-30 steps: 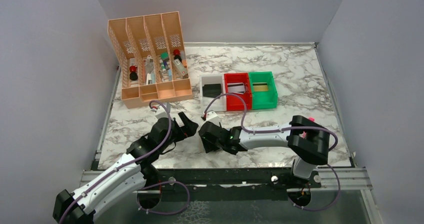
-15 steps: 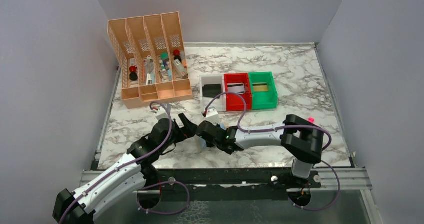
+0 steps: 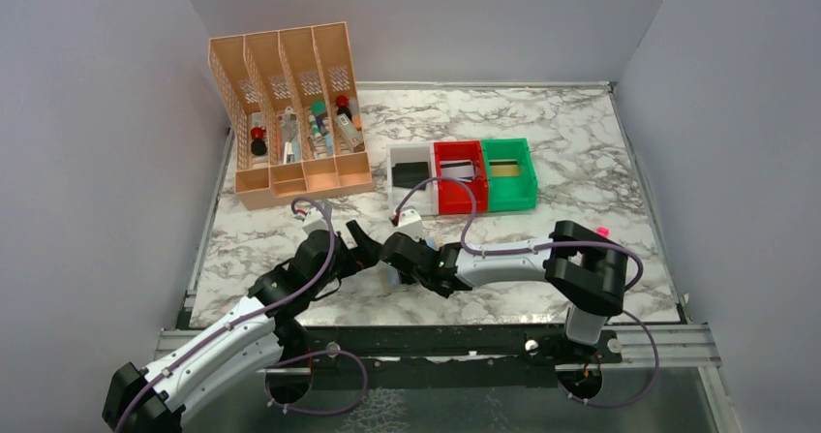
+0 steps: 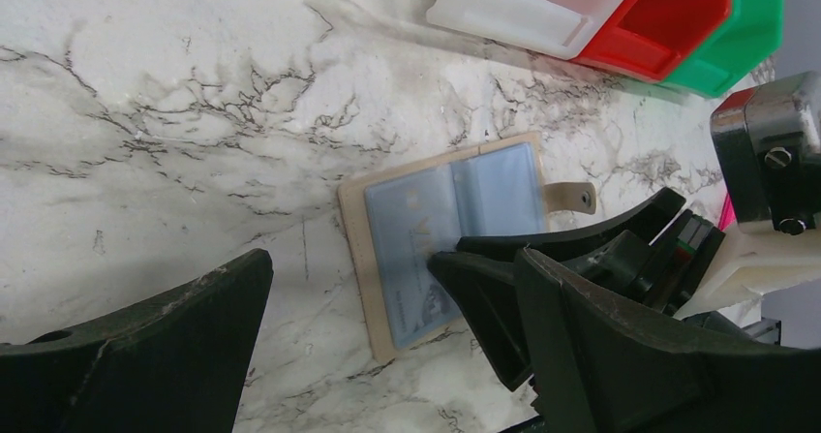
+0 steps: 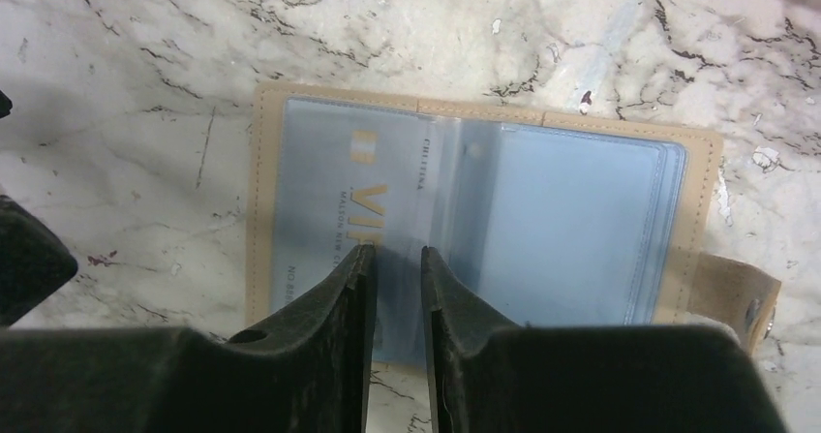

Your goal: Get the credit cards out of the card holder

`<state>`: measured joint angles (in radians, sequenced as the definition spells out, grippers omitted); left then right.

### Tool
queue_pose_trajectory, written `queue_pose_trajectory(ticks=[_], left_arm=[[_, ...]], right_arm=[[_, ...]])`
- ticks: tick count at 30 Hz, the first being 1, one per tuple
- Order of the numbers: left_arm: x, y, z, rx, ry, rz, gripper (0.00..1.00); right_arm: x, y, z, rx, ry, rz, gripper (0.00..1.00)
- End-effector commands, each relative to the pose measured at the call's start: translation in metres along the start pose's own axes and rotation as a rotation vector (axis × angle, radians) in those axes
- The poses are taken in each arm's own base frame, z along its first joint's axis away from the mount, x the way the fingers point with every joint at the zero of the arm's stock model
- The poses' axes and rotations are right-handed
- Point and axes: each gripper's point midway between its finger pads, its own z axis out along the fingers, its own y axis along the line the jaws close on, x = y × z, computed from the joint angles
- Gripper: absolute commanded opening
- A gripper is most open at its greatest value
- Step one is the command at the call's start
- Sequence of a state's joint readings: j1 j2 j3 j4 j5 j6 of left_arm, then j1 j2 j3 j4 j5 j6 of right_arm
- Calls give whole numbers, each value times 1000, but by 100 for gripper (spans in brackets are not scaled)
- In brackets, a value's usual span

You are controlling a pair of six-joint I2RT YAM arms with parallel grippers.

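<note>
The tan card holder [image 5: 261, 210] lies open and flat on the marble, tab to the right, and also shows in the left wrist view [image 4: 356, 249]. A silvery grey credit card [image 5: 324, 191] with gold lettering sits in its left pocket. My right gripper [image 5: 397, 254] has its jaws a narrow gap apart, tips down on that pocket near the middle fold. My left gripper [image 4: 387, 355] is wide open and empty, low over the table beside the holder's left edge. In the top view both grippers [image 3: 360, 249] [image 3: 395, 262] meet over the holder, which is mostly hidden there.
Behind stand a white bin [image 3: 395, 158] holding a black card [image 3: 410, 173], a red bin [image 3: 447, 199] holding a silvery card [image 3: 457, 170], and a green bin [image 3: 528, 186]. A tall orange desk organiser [image 3: 290, 113] stands back left. Grey walls enclose the table.
The right gripper has moved only slightly over the card holder, up against the left gripper. The left arm has barely moved.
</note>
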<state>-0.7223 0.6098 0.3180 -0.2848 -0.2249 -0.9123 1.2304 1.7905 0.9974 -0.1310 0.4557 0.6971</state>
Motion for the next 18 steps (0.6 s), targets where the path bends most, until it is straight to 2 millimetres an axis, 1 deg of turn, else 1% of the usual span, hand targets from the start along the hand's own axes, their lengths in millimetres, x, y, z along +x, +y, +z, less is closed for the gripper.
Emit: queue_pose_trajectory(ticks=[1,3,6,9,11,13,16,18], left_arm=[[0,-2,0,14,-7,-6,98],[0,0,1,4,-8,-1,98],[1,2,2,-3,-6,2,98],[2,2,2,-4,-1,5,98],[3,2,2,-4,2,3,98],[2,2,1,1,-1,1,98],[1,1,0,7,-9,-2,98],[-1,1,-1,10,-18,-7,98]], right_arm=[[17,-11,-8,0,75,-82,32],[10,-7,-10,-6,62,-86,35],[2,0,-10,-22,51,-90,43],[2,5,-5,-28,60,-89,50],[7,5,0,-18,73,-93,53],[14,2,6,1,92,-96,54],[30,1,13,-5,131,-104,54],[41,-4,16,8,156,-98,51]])
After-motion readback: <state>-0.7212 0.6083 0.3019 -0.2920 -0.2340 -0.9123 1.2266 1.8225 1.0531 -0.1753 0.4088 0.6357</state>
